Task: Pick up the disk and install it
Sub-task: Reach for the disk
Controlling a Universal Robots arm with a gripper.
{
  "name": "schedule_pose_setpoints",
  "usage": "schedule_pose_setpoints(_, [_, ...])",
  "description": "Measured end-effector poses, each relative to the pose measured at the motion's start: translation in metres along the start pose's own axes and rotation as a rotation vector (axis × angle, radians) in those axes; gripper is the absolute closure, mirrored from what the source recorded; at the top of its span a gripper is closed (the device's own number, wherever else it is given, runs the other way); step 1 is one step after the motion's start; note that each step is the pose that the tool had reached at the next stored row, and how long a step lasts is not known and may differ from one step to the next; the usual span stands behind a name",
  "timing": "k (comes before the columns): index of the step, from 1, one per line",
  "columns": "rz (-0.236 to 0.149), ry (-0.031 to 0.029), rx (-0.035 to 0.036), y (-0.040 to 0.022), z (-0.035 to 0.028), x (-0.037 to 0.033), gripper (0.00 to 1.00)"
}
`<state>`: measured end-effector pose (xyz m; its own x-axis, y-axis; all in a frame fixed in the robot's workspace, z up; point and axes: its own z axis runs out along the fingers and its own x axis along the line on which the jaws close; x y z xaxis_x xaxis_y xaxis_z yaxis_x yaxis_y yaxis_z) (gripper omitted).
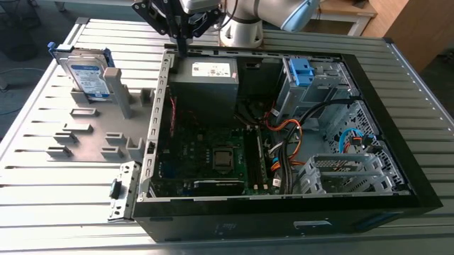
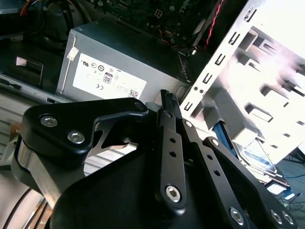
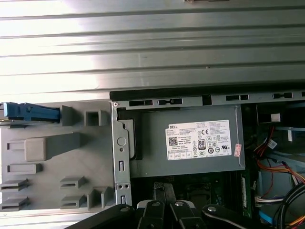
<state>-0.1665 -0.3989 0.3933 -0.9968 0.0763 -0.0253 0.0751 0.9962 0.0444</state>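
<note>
The disk stands on edge in a grey holder on the table, at the exterior view's left of the open computer case. It is silver with a white-and-blue label and a blue bracket. The first wrist view shows the disk edge-on as a blue strip, and the second wrist view shows part of the disk beyond the case wall. My gripper hangs over the case's rear corner, beside the power supply and well away from the disk. Its black fingers are shut, with nothing between them.
A grey power supply box with a white sticker sits in the case just under the gripper. A drive cage with a light-blue clip is at the far right. Motherboard and orange and blue cables fill the case. Ribbed metal table surrounds it.
</note>
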Motion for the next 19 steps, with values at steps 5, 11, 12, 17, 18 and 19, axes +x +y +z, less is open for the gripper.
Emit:
schedule_pose_setpoints(5, [0.0, 0.0, 0.0, -0.0002, 0.0, 0.0023, 0.89])
schedule_pose_setpoints(11, [0.0, 0.0, -0.0001, -0.0004, -0.0001, 0.0054, 0.89])
schedule_pose_setpoints(12, [0.0, -0.0001, -0.0001, -0.0004, -0.0001, 0.0059, 0.89])
schedule_pose_setpoints(17, [0.0, 0.0, 0.0, -0.0007, -0.0003, 0.0089, 0.89])
schedule_pose_setpoints(18, [0.0, 0.0, 0.0, -0.0007, -0.0003, 0.0096, 0.89])
schedule_pose_setpoints(19, [0.0, 0.0, -0.0001, -0.0008, -0.0003, 0.0102, 0.89])
